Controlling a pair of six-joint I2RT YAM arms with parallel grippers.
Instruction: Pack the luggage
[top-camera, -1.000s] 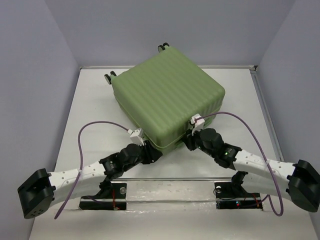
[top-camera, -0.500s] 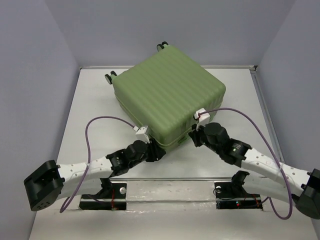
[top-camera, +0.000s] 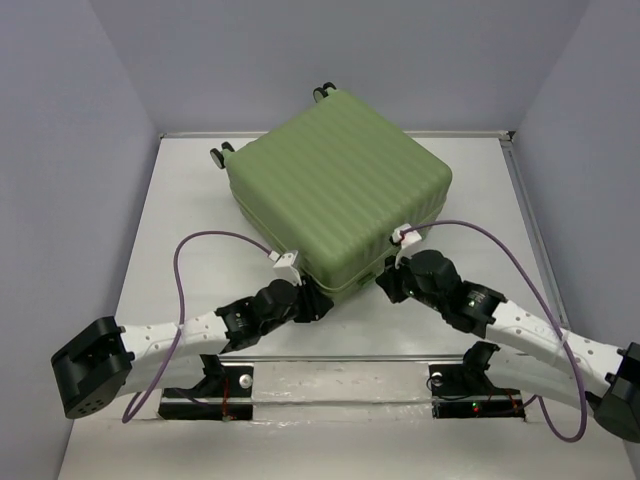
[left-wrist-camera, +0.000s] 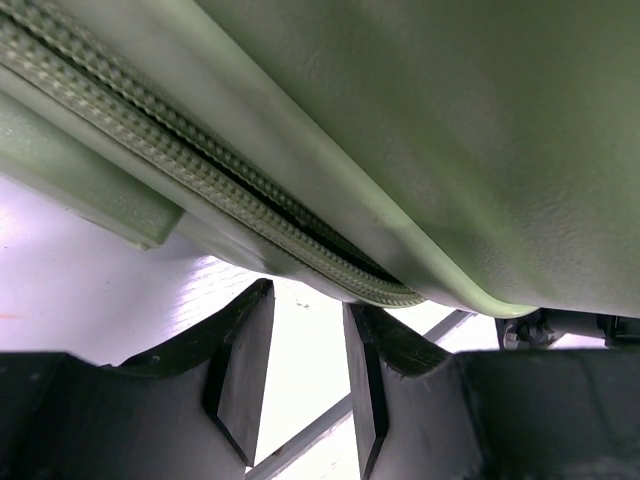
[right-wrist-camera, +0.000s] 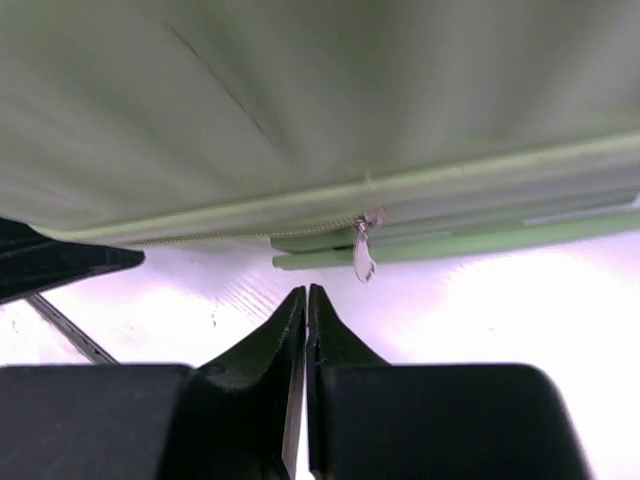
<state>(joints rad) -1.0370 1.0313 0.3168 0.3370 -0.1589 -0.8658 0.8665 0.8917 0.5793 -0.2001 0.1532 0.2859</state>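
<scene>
The luggage (top-camera: 340, 190) is a light-green ribbed suitcase, lying closed in the middle of the table, wheels at the far side. My left gripper (top-camera: 318, 303) sits at its near corner, low by the seam. In the left wrist view the gripper (left-wrist-camera: 307, 305) is open with nothing between the jaws, just under the zipper line (left-wrist-camera: 200, 170) of the shell (left-wrist-camera: 430, 120). My right gripper (top-camera: 386, 282) is at the near right side. In the right wrist view it (right-wrist-camera: 305, 292) is shut and empty, just below and left of a small silver zipper pull (right-wrist-camera: 364, 256) hanging from the suitcase (right-wrist-camera: 300, 100).
The white table (top-camera: 190, 200) is walled by grey panels on the left, right and back. A metal rail (top-camera: 340, 358) with the arm bases runs along the near edge. Purple cables (top-camera: 215, 240) loop above both arms.
The left arm has stayed at the suitcase's near corner. The right arm has barely moved; the gripper has risen and turned slightly. The suitcase stays closed.
</scene>
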